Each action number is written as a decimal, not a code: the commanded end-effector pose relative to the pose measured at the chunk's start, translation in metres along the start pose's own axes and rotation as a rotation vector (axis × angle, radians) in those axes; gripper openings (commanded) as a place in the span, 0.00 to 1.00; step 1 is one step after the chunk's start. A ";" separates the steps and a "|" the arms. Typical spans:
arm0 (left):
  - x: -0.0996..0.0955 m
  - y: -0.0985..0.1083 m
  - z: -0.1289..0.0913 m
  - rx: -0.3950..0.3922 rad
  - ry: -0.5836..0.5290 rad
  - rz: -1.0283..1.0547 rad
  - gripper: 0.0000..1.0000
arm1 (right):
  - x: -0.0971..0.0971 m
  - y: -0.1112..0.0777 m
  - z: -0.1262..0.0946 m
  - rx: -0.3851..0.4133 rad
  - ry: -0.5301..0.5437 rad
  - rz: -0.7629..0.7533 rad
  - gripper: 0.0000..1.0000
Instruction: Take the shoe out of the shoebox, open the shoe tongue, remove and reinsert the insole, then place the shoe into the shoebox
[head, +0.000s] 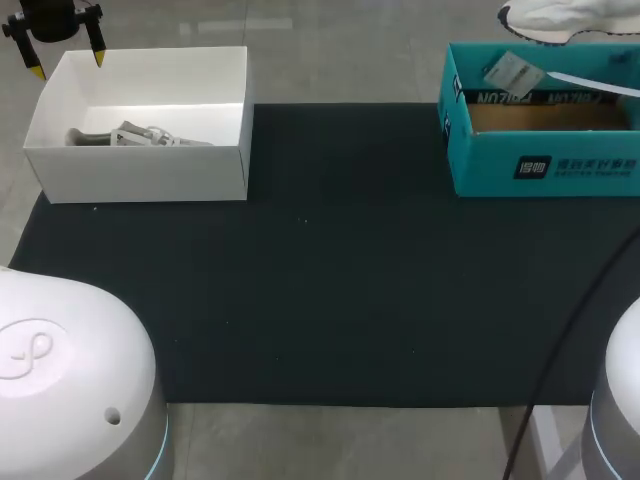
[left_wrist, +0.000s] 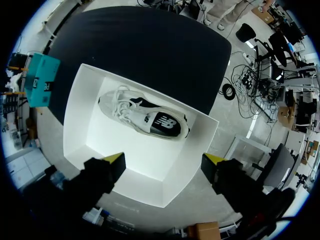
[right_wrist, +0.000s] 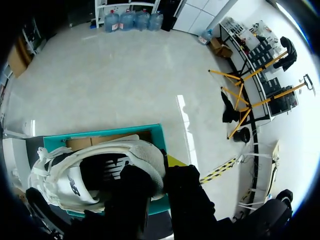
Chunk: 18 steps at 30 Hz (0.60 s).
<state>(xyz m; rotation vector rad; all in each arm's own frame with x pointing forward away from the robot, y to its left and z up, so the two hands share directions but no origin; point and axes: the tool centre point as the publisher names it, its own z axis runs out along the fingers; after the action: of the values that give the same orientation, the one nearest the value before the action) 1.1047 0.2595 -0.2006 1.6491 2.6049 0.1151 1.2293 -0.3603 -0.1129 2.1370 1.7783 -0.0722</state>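
Your right gripper (right_wrist: 157, 170) pinches the heel of the shoe (right_wrist: 100, 165), which hangs above the teal box (right_wrist: 160, 135). Only the right wrist view shows that grip. The head view catches just part of the shoe (head: 570, 20) and none of the gripper.

From the fingers, the shoe's long axis runs out sideways along the teal box (head: 540, 170), with the toe towards the white box (head: 140, 170).

Your left gripper (head: 68, 64) hangs over the white box's far corner with its fingers spread wide and nothing between them. Under that gripper (left_wrist: 164, 160), the left wrist view shows the other shoe (left_wrist: 145, 117) whole. It lies on its side on the floor of the white box (left_wrist: 90, 115), dark logo panel up, its toe end towards the teal box. In the head view the box wall hides most of the other shoe (head: 130, 135).

Both boxes stand well apart at the far corners of a dark mat (head: 330, 280) on a pale grey surface.
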 end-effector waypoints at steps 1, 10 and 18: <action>0.000 0.000 0.000 -0.001 0.002 0.001 1.00 | 0.000 -0.011 -0.021 -0.042 0.001 0.002 0.00; 0.000 0.000 0.000 -0.001 0.002 0.001 1.00 | 0.002 -0.010 -0.026 -0.066 0.015 0.012 0.00; 0.000 0.000 0.000 -0.001 0.002 0.001 1.00 | 0.002 -0.010 -0.026 -0.066 0.015 0.012 0.00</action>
<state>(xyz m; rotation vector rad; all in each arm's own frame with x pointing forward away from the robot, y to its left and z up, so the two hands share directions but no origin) 1.1047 0.2596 -0.2006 1.6490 2.6049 0.1151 1.2221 -0.3504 -0.0910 2.1310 1.7639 -0.0271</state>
